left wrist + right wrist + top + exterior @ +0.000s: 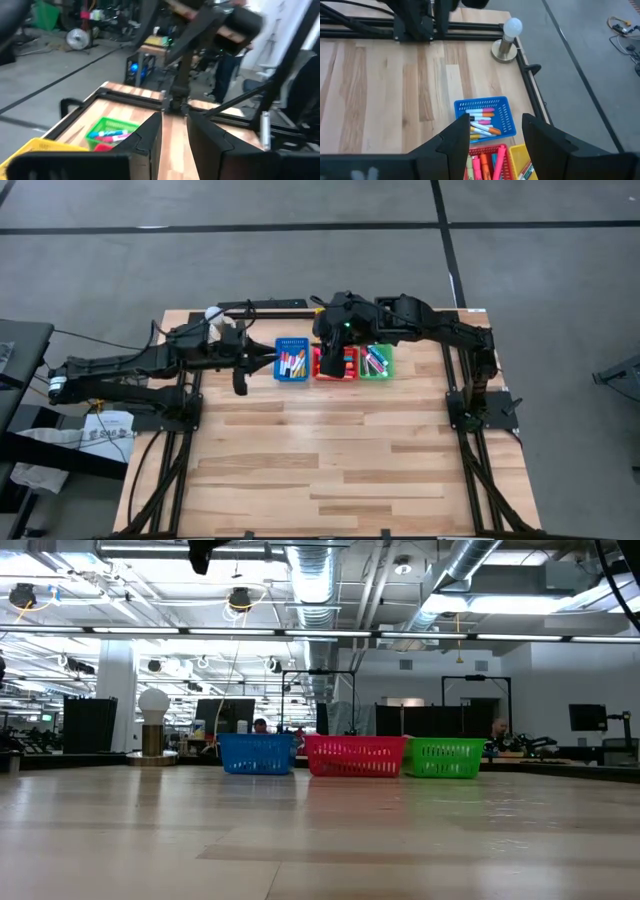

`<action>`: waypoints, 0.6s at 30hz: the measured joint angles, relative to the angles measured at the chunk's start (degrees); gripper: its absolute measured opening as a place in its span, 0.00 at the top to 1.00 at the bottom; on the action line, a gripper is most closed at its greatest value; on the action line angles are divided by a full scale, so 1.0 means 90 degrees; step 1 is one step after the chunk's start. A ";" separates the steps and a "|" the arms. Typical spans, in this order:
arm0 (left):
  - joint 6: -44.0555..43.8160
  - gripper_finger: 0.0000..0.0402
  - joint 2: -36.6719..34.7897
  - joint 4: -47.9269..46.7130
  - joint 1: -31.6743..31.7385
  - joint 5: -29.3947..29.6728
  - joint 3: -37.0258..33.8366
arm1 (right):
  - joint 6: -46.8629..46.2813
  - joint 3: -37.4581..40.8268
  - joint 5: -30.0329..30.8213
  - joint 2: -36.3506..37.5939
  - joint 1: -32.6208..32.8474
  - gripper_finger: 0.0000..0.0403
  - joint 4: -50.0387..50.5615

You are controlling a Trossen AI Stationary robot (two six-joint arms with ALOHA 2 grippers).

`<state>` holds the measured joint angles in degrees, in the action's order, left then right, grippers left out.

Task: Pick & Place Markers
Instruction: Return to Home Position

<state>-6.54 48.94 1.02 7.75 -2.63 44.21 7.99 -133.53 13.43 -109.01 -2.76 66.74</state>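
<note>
Blue [291, 361], red [348, 366] and green [377, 360] bins stand in a row on the table's far half. A yellow bin [519, 161] sits beside the red one. Markers lie in the blue bin [482, 123], the red bin [483, 168] and the green bin [111, 134]. My right gripper [331, 361] hangs open over the red bin, tipped down, with nothing between its fingers [492, 145]. My left gripper [262, 361] is raised left of the blue bin and points level toward the table's right. Its fingers [174, 142] stand a narrow gap apart with nothing between them.
A white bulb lamp [213, 313] stands at the far left corner, behind my left arm. Black frame rails [530, 85] run along the table's edges. The near half of the wooden top [330, 470] holds no objects. A person [227, 75] stands beyond the right edge.
</note>
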 joint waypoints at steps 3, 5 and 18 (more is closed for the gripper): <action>-0.0032 0.78 -0.0178 -0.0005 0.0000 -0.0168 0.0000 | -0.0039 0.0000 0.0000 0.0000 -0.0024 0.58 0.0002; -0.0190 0.78 -0.0339 0.0006 0.0000 -0.0165 0.0000 | -0.0167 0.0000 0.0002 0.0000 -0.0043 0.58 -0.0002; -0.0223 0.78 -0.1411 0.0052 -0.0545 -0.0247 0.0002 | -0.1031 0.0002 -0.2615 -0.0005 0.0155 0.58 -0.2064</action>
<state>-8.55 36.25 1.49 2.85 -4.85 44.23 -1.29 -133.51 -10.10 -109.06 -1.37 48.17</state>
